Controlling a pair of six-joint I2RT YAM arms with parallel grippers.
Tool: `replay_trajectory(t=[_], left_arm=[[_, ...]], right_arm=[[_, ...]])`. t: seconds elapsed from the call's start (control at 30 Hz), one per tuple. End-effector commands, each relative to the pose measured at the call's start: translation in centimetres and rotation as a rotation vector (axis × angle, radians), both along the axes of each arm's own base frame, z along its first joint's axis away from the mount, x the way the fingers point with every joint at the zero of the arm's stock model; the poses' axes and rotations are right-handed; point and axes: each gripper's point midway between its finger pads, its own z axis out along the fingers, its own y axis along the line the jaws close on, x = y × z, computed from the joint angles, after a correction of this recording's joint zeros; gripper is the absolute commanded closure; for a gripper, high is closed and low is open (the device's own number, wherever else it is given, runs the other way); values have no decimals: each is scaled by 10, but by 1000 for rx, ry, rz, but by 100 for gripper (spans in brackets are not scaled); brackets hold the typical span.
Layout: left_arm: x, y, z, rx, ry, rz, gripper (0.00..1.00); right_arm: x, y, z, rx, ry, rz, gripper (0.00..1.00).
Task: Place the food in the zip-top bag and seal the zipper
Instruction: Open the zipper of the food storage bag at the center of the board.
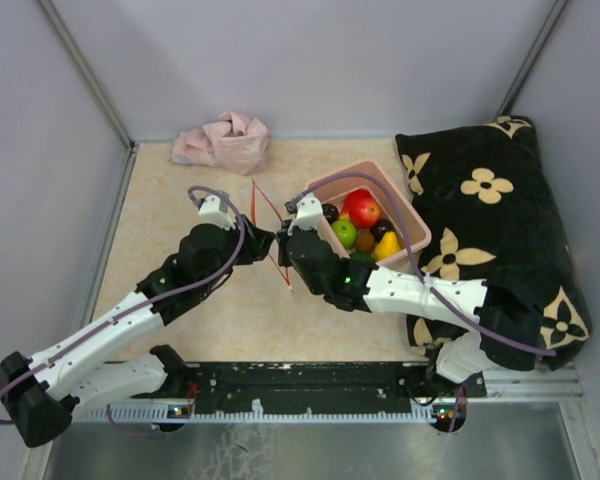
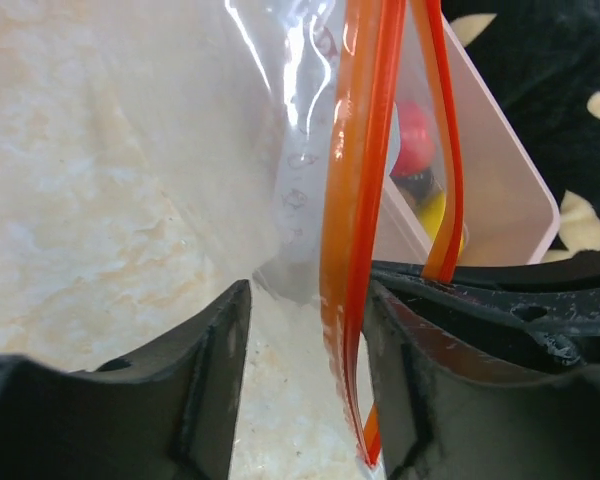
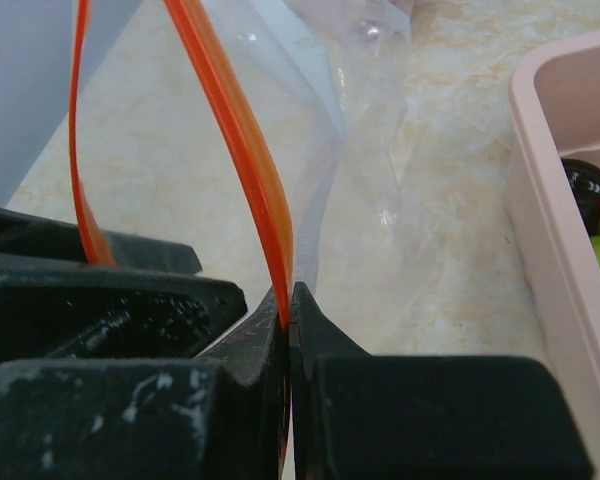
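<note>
The zip-top bag (image 2: 292,180) is held up just to the left of the pink tub (image 1: 399,196), between the two grippers, with its zipper (image 2: 355,200) parted into two lips. The right gripper (image 3: 288,300) is seen fully closed, with one lip pinched flat between its fingertips. The left gripper (image 2: 308,292) is about half open; the other lip passes between its jaws and lies against the finger nearer the tub, but it is not clamped. The food (image 1: 363,212) is all gathered inside the tub, and nothing can be made out within the bag.

The greatest risk is judged to lie on the side away from the tub: should the bag be pulled or lifted before those jaws are closed, the loose lip could slide out and the mouth would fall shut. If the jaws are closed carelessly, the clear wall alone might be caught, and it looks slick enough to slip. Should the lips be drawn too far apart, the thin strip could be dragged from the closed pinch. With both grippers taken up beside the tub, none is left free for the fruit, and once either is released the limp film may be expected to sag. Round pieces could also roll off the lip instead of dropping in, and the tub, so close by, could be knocked
</note>
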Motion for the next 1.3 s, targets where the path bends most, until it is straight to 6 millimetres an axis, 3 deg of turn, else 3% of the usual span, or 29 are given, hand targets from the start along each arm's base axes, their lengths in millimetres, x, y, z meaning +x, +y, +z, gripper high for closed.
replay_trajectory(t=[0.0, 0.27, 0.47, 0.7, 0.87, 1.03, 1.27], left_arm=[[8, 21, 13, 103, -51, 91, 51], [7, 38, -1, 188, -23, 139, 67], [3, 51, 3, 230, -29, 162, 73], [-3, 55, 3, 287, -7, 136, 100], [-8, 70, 23, 359, -34, 137, 100], [-12, 60, 33, 409, -25, 40, 100], [-16, 36, 33, 386, 6, -73, 100]], right_arm=[[4, 5, 39, 104, -60, -40, 100], [3, 2, 36, 106, -45, -52, 100], [3, -3, 32, 106, -34, -69, 100], [3, -7, 29, 74, -23, -71, 100], [9, -18, 26, 53, 5, -53, 100], [11, -7, 30, 53, 39, 62, 100], [10, 24, 42, 48, 34, 176, 78]])
